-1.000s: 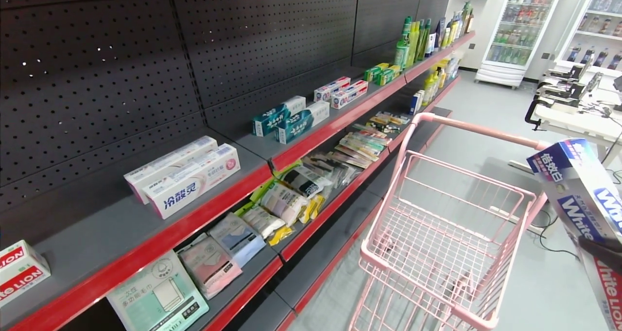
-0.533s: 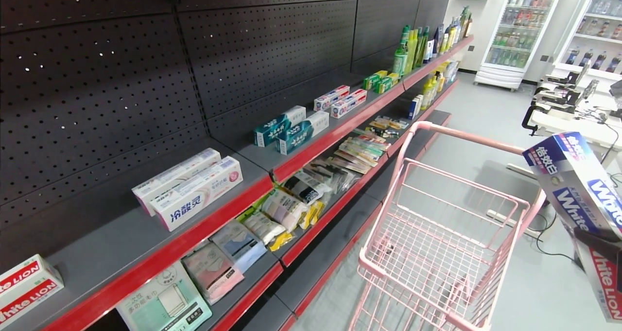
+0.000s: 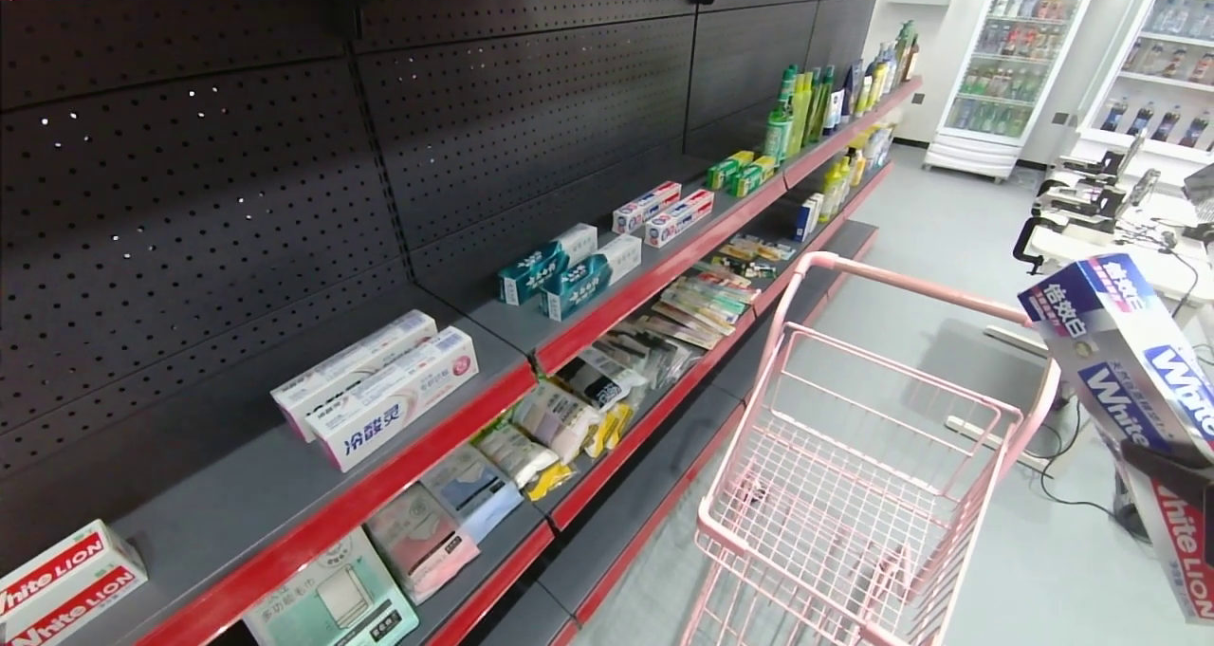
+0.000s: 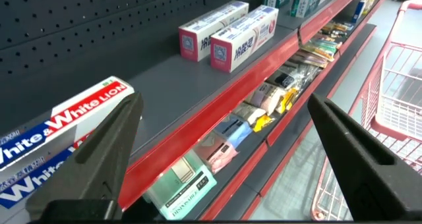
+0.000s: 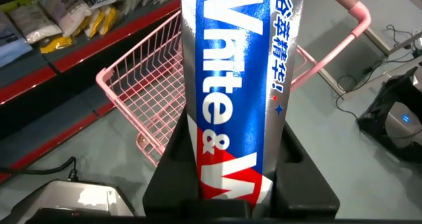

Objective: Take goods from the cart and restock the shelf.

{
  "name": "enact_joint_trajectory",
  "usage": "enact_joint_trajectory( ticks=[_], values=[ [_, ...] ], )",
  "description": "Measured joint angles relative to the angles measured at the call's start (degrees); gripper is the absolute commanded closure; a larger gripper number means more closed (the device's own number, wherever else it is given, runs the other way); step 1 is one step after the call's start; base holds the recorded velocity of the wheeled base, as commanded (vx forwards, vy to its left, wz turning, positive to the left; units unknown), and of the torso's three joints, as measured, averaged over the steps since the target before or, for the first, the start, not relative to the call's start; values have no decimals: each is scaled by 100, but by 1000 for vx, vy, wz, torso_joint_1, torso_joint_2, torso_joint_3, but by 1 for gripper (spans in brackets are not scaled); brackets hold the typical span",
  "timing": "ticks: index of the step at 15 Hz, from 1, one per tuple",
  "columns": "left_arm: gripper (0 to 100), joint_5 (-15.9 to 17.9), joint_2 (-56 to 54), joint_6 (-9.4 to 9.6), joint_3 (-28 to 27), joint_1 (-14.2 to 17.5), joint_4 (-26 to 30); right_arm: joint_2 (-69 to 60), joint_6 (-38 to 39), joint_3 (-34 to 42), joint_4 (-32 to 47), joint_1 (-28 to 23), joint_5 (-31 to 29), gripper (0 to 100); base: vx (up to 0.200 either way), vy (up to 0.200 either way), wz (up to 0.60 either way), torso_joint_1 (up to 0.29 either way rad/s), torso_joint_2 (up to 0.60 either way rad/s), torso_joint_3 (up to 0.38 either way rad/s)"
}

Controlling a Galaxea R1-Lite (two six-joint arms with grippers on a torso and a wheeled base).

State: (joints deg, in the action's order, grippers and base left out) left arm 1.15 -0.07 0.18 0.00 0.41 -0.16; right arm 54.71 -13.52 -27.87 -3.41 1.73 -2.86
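Right gripper (image 5: 232, 155): fingers pinched on the two long flanks of the box (image 3: 1124, 361), a blue, silver and red toothpaste carton gripped near its middle, with its free end slanting up and away. The box hangs at the robot's right, near the handle of the cart (image 3: 910, 281) and well apart from the shelf (image 3: 228, 494). The cart is pink wire and stands in the aisle beside the shelving. Left gripper (image 4: 225, 100): fingers spread wide with nothing between them, poised in front of the shelf's red front edge, near the end box (image 4: 59, 141), a white carton with red and blue lettering that lies flat on the grey board. Farther along the same board lie two pale boxes (image 3: 379, 399) side by side, then two teal boxes (image 3: 569, 267). On the tier below, packets (image 3: 531, 428) lie in a row behind a second red edge.
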Motion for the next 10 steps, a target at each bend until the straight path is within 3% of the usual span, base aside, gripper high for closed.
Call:
enact_joint_trajectory(
  ticks=[3,10],
  values=[
    [0,-2,0,0,0,0,0,-2,-5,-5,0,-13,-4,100,0,0,0,116,-242,-123],
    [0,0,0,0,0,0,0,-48,-68,-77,0,-33,-11,100,0,0,0,0,0,0]
  ],
)
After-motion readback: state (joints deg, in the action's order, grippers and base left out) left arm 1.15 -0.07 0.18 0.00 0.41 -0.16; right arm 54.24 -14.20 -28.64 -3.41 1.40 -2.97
